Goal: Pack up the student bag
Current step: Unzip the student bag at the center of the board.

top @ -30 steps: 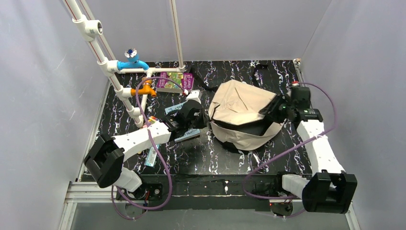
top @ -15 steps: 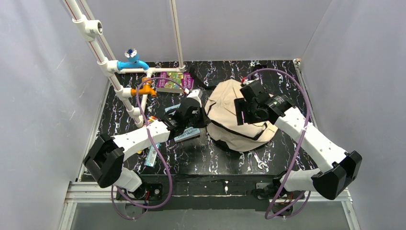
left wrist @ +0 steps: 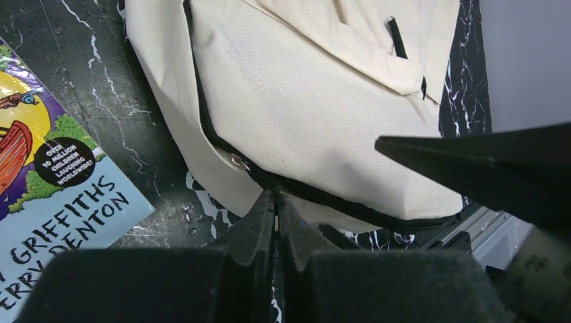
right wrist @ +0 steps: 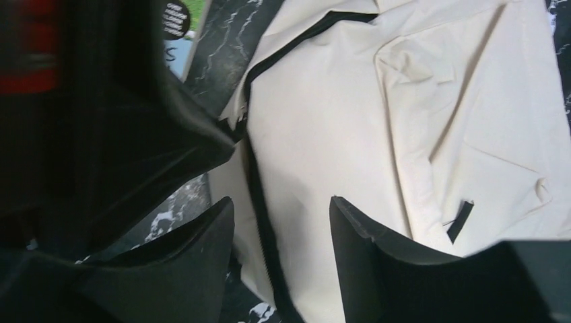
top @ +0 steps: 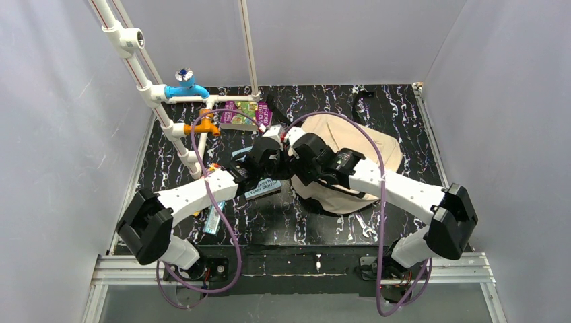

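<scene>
top external view: the student bag [top: 357, 134] lies flat on the table [top: 289, 222], and both arms meet at the side of it that faces the left arm. the left gripper [left wrist: 276, 195] has its fingers pressed together, with the bag's edge pinched between them. its tips sit right at the bag's edge, just short of the black zipper line [left wrist: 202, 114] that runs ahead of it. the right gripper [right wrist: 279, 202] has its jaws apart and holds nothing. it hangs above the same seam, the zipper passing between its fingers and the beige panel spreading ahead and to one side.

as a judgement, packing has hardly begun. the bag looks slack and thin. i cannot tell whether the zipper is closed all the way, and no opening wide enough to load is visible. the things to pack lie outside it:
- a light blue book [left wrist: 54, 188] on the table just beside the left gripper
- a purple and green book [top: 244, 114] well beyond it
- a tube [top: 212, 219] back along the left arm
- a wrench [top: 365, 227] under the right arm, near the bag

what remains is to open the bag and put each item in.
</scene>
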{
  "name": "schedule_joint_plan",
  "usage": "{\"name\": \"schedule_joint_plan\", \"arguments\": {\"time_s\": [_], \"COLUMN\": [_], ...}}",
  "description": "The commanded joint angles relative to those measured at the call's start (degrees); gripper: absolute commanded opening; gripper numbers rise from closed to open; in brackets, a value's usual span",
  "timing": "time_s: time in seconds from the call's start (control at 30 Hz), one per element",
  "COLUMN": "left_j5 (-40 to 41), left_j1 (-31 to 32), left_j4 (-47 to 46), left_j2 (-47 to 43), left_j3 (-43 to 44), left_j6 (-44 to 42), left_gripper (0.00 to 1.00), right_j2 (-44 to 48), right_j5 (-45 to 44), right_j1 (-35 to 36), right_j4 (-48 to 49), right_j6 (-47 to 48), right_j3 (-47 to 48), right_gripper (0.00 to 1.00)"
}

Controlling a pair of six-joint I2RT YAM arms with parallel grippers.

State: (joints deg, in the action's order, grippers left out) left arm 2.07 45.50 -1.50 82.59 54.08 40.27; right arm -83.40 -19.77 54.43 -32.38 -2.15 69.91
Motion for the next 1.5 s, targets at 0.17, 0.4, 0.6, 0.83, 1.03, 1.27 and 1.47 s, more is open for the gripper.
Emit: {"name": "schedule_joint_plan", "arguments": {"time_s": [0.17,0.4,0.6,0.83,1.03,1.27,1.47], "left_j5": [1.17,2.75,12.76,27.31,26.65,32.49,32.07], "left_j1": [-0.60,-0.67,-0.62,0.46,-0.45,-0.50,0.25], "left_j4": [2.80,3.34,6.79,10.24,12.89,14.96,14.46], "left_j2": [-4.49,-4.50,-1.20,12.91,20.18,17.47,10.53], "left_j3": [0.68,0.11,3.23,12.04,22.92,24.39,21.36], "left_j6": [-0.65,-0.02,0.06,-1.39,-6.23,-10.81,-11.70], "left_gripper": [0.00,0.00,0.00,0.00,0.00,0.00,0.00], "right_j2": [0.67,1.44,10.01,21.56,23.04,25.18,25.61], "right_j5": [-7.39,-12.72,-12.18,0.58,-1.73,-5.09,-1.91], "right_j1": [-0.80,-1.21,-1.44,-1.26,-1.26,-1.35,-1.35], "right_j4": [14.79,18.63,16.79,20.76,21.84,20.69,21.16], "right_j6": [2.80,0.05,-5.29,-5.47,-7.77,-9.91,-7.63], "right_j3": [-8.39,-12.07,-17.43,-23.81,-26.73,-26.69,-27.36], "right_gripper": [0.48,0.24,0.01,0.01,0.01,0.01,0.01]}}
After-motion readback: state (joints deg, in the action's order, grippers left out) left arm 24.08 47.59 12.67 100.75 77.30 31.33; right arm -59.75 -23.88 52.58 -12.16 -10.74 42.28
